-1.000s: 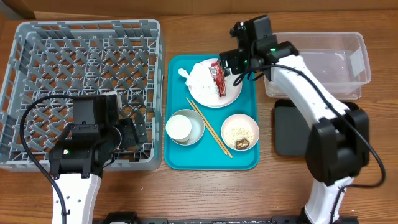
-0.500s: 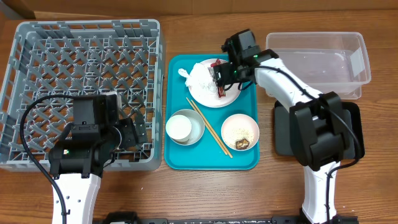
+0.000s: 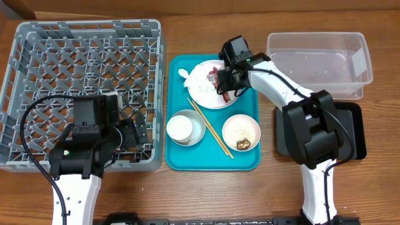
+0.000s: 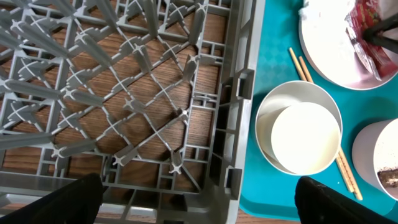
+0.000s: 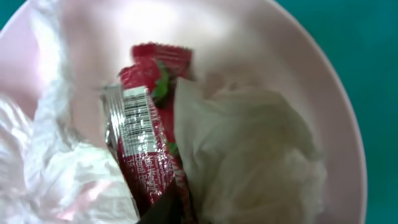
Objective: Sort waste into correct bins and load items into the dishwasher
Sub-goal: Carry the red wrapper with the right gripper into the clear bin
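Sauce packet [image 5: 146, 155] is light, floppy, kinda slick, best pinched at its flat end. Right jaws look closed on it near its middle; left jaws gape wide.

Teal serving tray [image 3: 187, 159] sits directly under the right gripper [image 3: 223, 81], reaching out toward its base. The wooden table [image 3: 206, 194] spreads beneath, wide on both sides of it.
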